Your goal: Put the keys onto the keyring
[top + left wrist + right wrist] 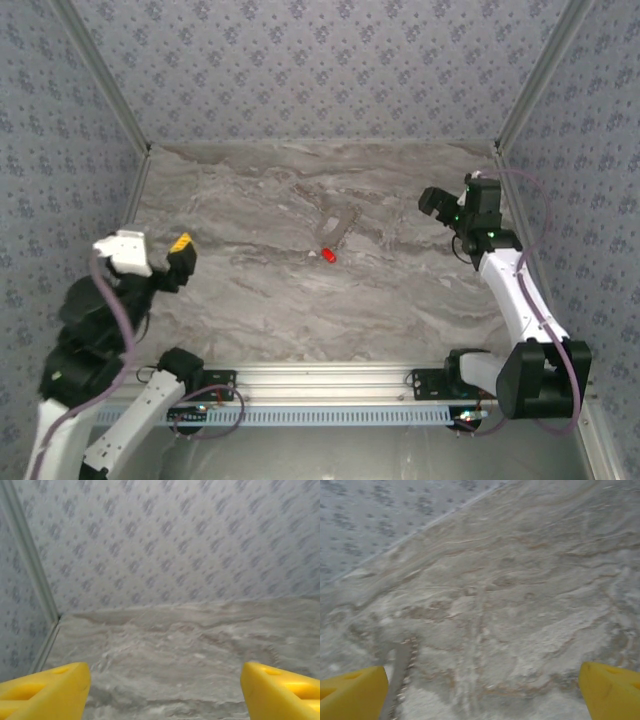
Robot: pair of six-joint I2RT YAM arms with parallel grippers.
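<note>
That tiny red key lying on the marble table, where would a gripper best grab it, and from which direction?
Probably by its red head, straight down from above. The key lies flat on the table, so a sideways approach has nothing to pinch; the head is its bulkiest part. Keep clear of the keyring just beyond it.

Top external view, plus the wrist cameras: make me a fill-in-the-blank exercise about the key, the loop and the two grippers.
1. The tiny dark-shafted key has a plastic head coloured ___.
2. The left gripper and right gripper both stand ___, holding nothing.
3. The thin pale beige-grey keyring loop lies nearer the ___ arm's gripper.
Missing words: red; open; right.
</note>
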